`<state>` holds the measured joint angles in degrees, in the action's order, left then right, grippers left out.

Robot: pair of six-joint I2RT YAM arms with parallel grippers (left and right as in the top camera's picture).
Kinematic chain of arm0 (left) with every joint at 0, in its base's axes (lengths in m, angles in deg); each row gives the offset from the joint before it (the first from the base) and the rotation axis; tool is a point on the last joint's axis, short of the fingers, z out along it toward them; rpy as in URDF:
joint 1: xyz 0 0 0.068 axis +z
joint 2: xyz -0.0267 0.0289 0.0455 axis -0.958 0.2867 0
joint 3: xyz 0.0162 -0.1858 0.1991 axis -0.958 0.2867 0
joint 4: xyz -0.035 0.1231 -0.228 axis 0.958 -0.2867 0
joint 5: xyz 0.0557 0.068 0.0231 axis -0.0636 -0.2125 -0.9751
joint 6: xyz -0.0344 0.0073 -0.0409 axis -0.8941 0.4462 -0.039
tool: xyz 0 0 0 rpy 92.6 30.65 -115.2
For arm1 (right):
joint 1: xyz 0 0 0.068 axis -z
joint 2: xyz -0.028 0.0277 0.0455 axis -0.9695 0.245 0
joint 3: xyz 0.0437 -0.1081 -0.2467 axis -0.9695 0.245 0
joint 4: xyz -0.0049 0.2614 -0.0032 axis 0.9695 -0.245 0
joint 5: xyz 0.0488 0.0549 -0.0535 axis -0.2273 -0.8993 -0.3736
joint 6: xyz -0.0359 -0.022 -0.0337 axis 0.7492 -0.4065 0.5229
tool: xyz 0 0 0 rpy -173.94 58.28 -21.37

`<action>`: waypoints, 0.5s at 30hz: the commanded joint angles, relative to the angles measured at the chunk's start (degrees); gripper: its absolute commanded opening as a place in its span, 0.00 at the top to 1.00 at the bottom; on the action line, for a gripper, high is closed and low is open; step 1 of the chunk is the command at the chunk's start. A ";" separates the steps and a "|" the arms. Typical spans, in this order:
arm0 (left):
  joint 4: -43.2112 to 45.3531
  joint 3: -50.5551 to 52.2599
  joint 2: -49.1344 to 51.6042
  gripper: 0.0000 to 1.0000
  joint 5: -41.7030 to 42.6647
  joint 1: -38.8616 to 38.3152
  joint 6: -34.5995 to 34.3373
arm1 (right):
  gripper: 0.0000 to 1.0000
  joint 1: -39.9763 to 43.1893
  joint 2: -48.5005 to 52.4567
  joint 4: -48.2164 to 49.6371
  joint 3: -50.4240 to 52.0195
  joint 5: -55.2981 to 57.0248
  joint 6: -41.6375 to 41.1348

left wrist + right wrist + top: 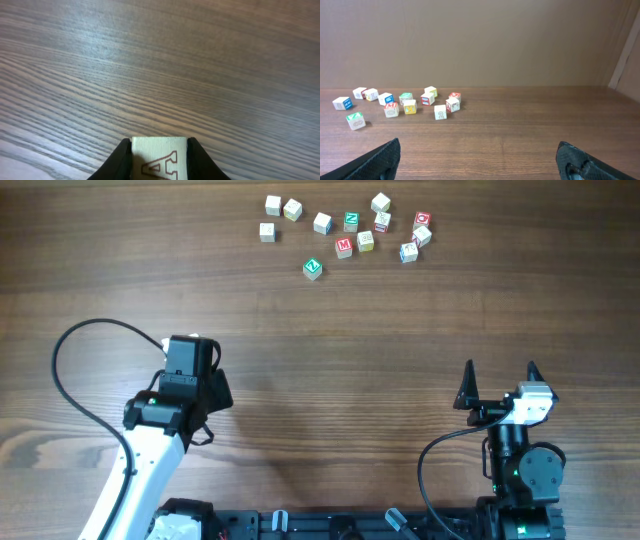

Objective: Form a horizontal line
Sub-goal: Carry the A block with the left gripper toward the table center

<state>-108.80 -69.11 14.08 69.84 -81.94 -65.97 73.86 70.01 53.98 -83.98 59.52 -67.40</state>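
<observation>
Red M cube (344, 247) and yellow-faced cube (366, 240) sit just beside each other at the far side of the bench (330, 370). That's the start of a row, though the yellow one lies a shade farther back. The pale cube with the green mark (313, 268) is the straggler: left of the M, nearer to me, and apart from it. So there's no line yet.

Behind the pair is the green-faced cube (351, 221), and the loose cubes (292, 209) are strewn to either side in the same far band.

Out from there, my left pincer (198, 345) is on the near left, well apart from the cluster, pinching a pale A cube (159, 157) between its fingers. The wrist view shows only bare wood ahead, and I can't tell whether the cube touches the bench. My right pincer (500, 385) is spread wide and holding nothing, on the near right, with the whole cluster in its wrist view.

As I read it, I'm mid-sort and the lining-up proper hasn't begun. Next, I reckon the left pincer has to put the A cube down somewhere clear of the row. Then it's the green-marked cube: grip it square, carry it back level with the M, and set it close on the M's left without knocking the pair. After that the yellow one needs a small nudge nearer to me to make the line true.
</observation>
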 commanded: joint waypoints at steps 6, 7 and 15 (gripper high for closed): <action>9.53 4.22 5.20 0.96 -0.59 0.26 7.72 | 0.00 -0.35 -0.31 0.28 0.07 -0.92 0.76; 10.73 4.35 5.84 0.96 -0.59 0.26 9.11 | 0.00 -0.35 -0.31 0.28 0.07 -0.92 0.76; 14.75 4.55 11.06 0.96 -2.23 2.23 13.29 | 0.00 -0.35 -0.31 0.28 0.07 -0.92 0.76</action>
<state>-94.15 -65.41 22.87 69.71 -81.68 -55.08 73.86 70.01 54.00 -83.98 59.52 -67.40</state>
